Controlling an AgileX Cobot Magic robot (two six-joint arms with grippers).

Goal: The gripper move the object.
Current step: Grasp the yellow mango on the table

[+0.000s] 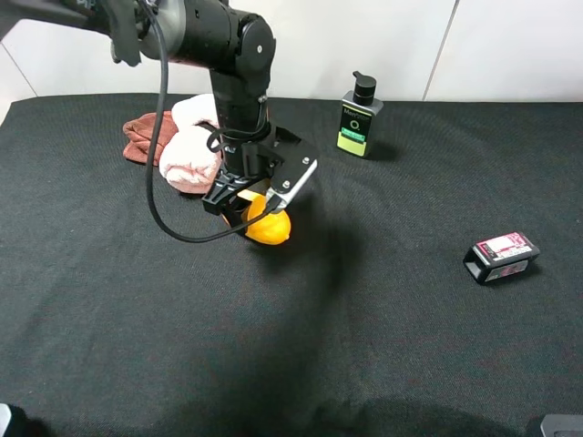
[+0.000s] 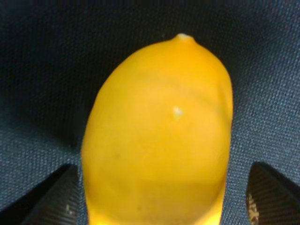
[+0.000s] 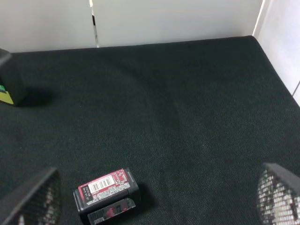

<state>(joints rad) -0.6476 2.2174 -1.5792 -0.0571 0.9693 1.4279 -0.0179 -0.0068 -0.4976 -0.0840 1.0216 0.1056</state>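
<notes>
Object [image 1: 271, 228]: smooth yellow-orange oval fruit, on the left-centre of the black table cloth [image 1: 383, 309], directly under the left gripper [image 1: 258, 208]. Whether it rests on the cloth or is raised off it cannot be told from the high view.

Left gripper: reaches down from the black arm [image 1: 239, 82] entering at the upper left, with a black cable [image 1: 157, 196] looping beside it. Its silver-white plate faces the camera's right. In the left wrist view the object [image 2: 159, 136] fills the frame, nub end pointing away from the camera. The two dark fingers [image 2: 54, 204] stand one on each side of it, set wide. One finger is just beside the fruit's skin; at the other a strip of cloth shows between tip and fruit. Jaws are parted around the object and not visibly pressing it.

Right gripper [image 3: 154, 194]: in its wrist view the ribbed fingers [image 3: 33, 199] are spread far apart with nothing between them, hanging above the cloth. The black box [image 3: 108, 194] with a pink label lies below, nearer one finger.

Other items, high view:
- rolled pink towel [image 1: 191, 150] just behind the left gripper, beside a brown cloth [image 1: 144, 137]
- pump bottle [image 1: 360, 116] upright at the back centre, well apart from the object
- black box [image 1: 501, 257] at the right, well apart from the rest
</notes>
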